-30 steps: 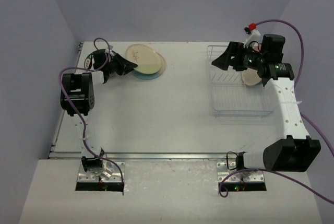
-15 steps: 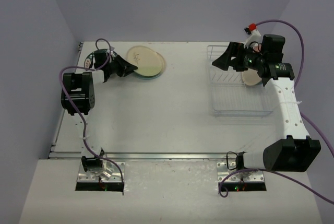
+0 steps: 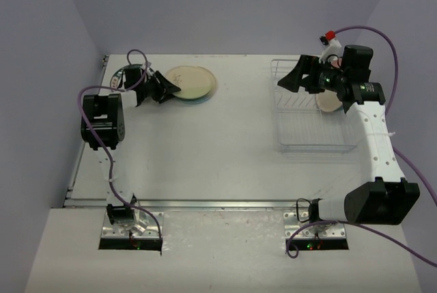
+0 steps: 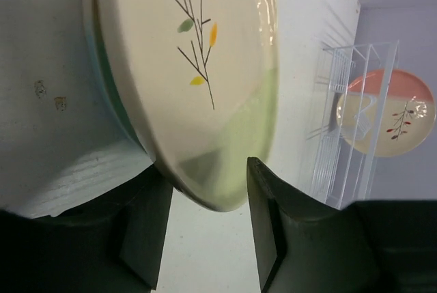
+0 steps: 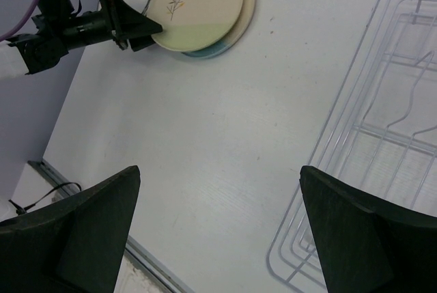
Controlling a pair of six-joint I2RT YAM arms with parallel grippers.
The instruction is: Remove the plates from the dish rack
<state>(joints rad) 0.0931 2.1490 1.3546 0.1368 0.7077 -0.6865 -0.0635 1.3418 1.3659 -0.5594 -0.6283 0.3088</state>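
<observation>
Left wrist: your left gripper (image 4: 208, 173) has jaws parted around rim of cream plate (image 4: 198, 67), lying atop stack (image 3: 194, 96). Your right gripper (image 5: 218, 170) spread wide beside dish rack (image 5: 382, 134); pinkish plate (image 4: 392, 112) stands inside.

Our left gripper (image 4: 206, 177) reaches low near the table (image 3: 225, 149)'s far-left corner, grip unclear; our right gripper (image 5: 220, 173) hovers far-right, jaws wide.

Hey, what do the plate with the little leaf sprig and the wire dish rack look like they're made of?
Plate with the leaf sprig: likely glazed ceramic, cream and glossy, with a bright sheen along its rim; hard plastic cannot be ruled out.
Dish rack: thin silvery wire, probably metal, in an open frame; the table shows through it.
</observation>
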